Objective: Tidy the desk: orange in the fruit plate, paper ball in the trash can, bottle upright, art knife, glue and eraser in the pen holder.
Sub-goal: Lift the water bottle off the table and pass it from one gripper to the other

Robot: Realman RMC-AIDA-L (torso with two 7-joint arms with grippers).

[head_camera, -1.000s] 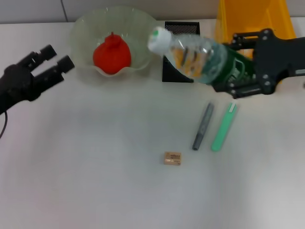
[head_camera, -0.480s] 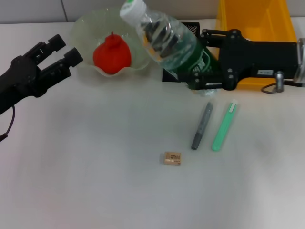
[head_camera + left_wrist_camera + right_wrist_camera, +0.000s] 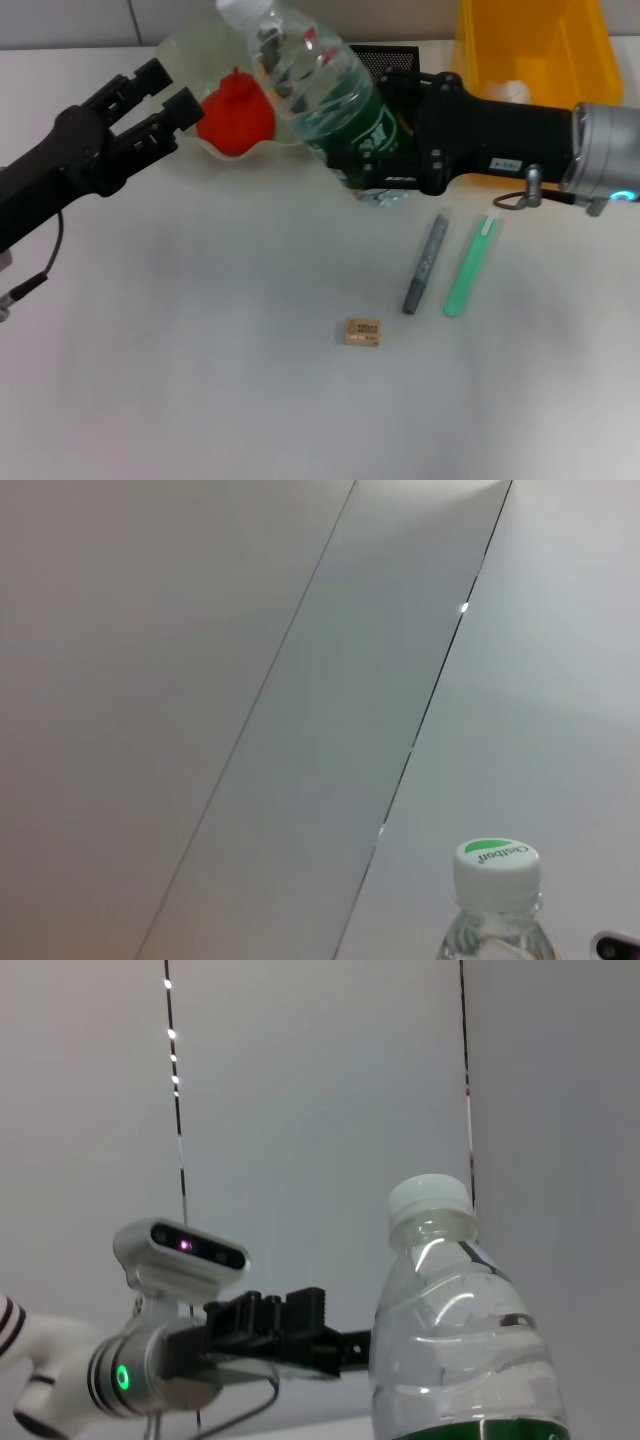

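My right gripper (image 3: 388, 160) is shut on the bottle (image 3: 310, 85) at its green label. It holds the bottle tilted above the table, cap toward the back left, in front of the pen holder (image 3: 385, 55). The bottle also shows in the right wrist view (image 3: 460, 1330), and its cap shows in the left wrist view (image 3: 495, 865). My left gripper (image 3: 168, 88) is open, just left of the orange (image 3: 235, 118), which lies in the fruit plate (image 3: 185, 50). The eraser (image 3: 362, 332) lies on the table. A white wad (image 3: 505, 90) lies in the trash can (image 3: 530, 40).
A grey stick-shaped tool (image 3: 425, 265) and a green one (image 3: 470, 265) lie side by side right of centre, below my right arm. I cannot tell which is the art knife and which the glue. The left arm shows in the right wrist view (image 3: 270, 1325).
My right gripper has carried the bottle leftward and turned it more upright. My left gripper has moved right and back, toward the fruit plate and the bottle.
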